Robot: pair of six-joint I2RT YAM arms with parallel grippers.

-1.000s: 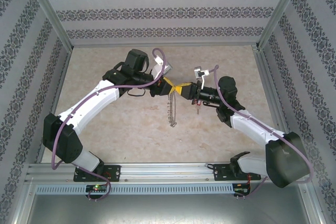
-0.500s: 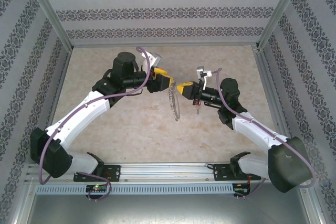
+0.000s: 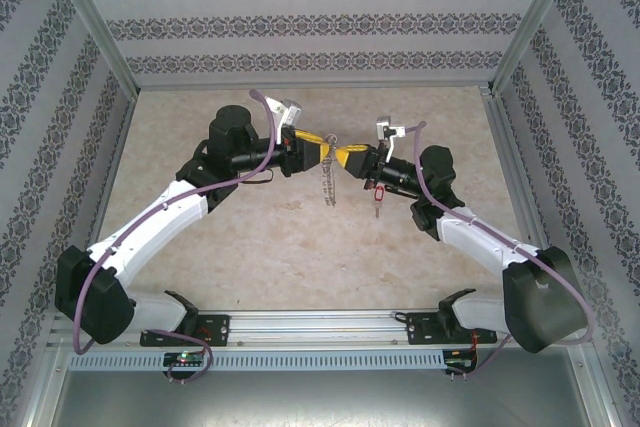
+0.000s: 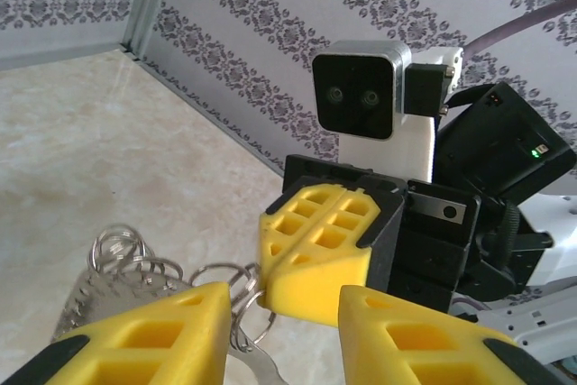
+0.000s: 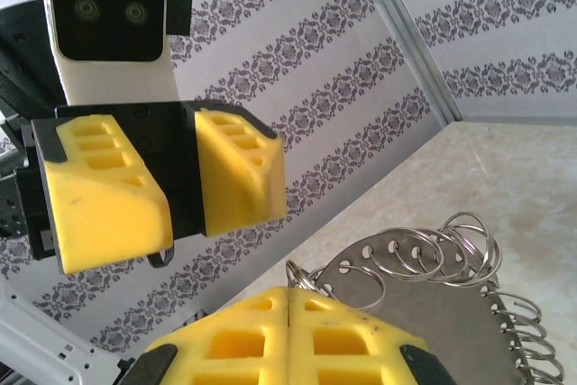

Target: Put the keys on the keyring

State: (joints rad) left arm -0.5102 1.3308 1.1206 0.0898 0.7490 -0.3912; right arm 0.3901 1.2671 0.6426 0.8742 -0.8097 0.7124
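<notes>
The keyring (image 3: 327, 183) hangs edge-on between the two grippers, a thin grey metal piece fringed with small wire rings (image 5: 424, 250). My right gripper (image 3: 349, 159) (image 5: 288, 302) is shut, pinching one small ring at the keyring's (image 5: 451, 322) edge. My left gripper (image 3: 316, 152) (image 4: 284, 302) faces it with jaws apart and nothing between them; the rings (image 4: 221, 277) lie just beside its left finger. In the left wrist view the right gripper (image 4: 317, 242) sits close ahead. The key (image 3: 378, 193), with its red head, lies on the table below the right gripper.
Both arms meet above the middle of the beige table (image 3: 250, 237). Patterned walls (image 3: 300, 22) and metal frame posts (image 3: 95, 32) close in the back and sides. A rail (image 3: 320, 332) runs along the near edge.
Both grippers have shifted toward the back wall. The left gripper let go of the keyring and backed slightly off. The keyring now hangs higher, and the red key shows more clearly.
</notes>
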